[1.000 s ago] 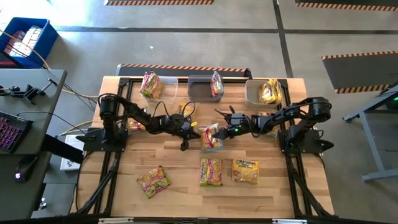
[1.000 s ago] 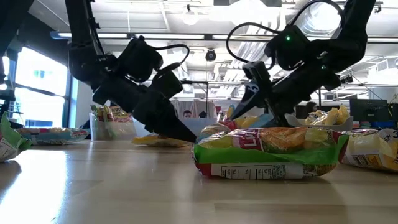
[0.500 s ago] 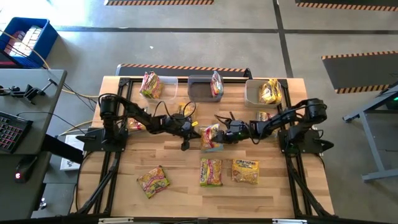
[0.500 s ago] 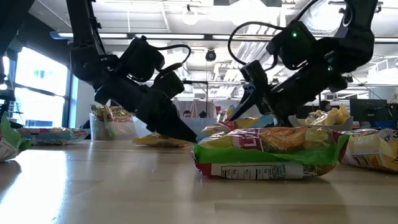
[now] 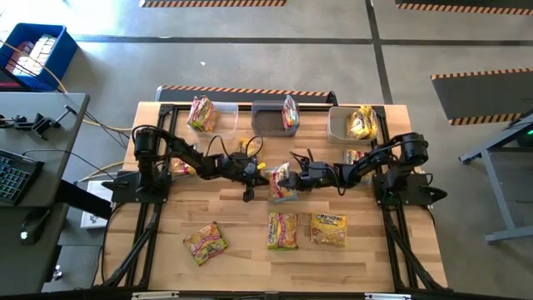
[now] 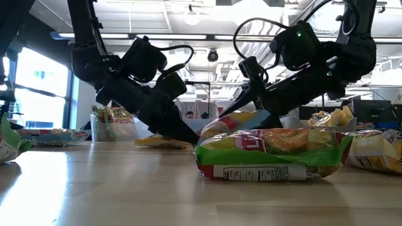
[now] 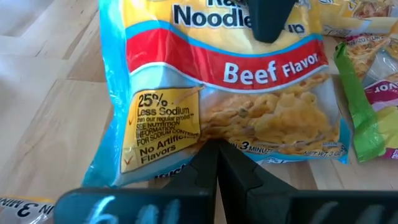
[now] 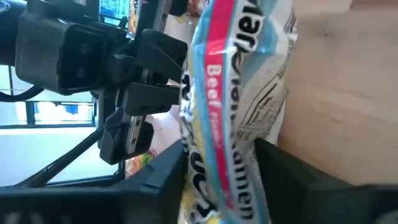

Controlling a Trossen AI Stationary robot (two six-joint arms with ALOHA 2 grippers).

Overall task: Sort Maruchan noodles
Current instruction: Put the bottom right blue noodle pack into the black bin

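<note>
Both my dark arms reach low toward the middle of the table.

My left gripper (image 5: 247, 196) has its two dark fingers (image 7: 217, 163) pressed tight together, tips down near the wood. My right gripper (image 5: 287, 173) comes in from the other side, arm stretched long and low. Its two dark fingers (image 8: 283, 165) sit on either side of a yellow, red and blue plastic noodle packet (image 8: 233, 118), squeezing in on it.

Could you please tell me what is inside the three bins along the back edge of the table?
Each bin holds noodle packets: the left and middle ones pink-yellow, the right one yellow. Whether more packets lie beneath them is hidden.
</note>
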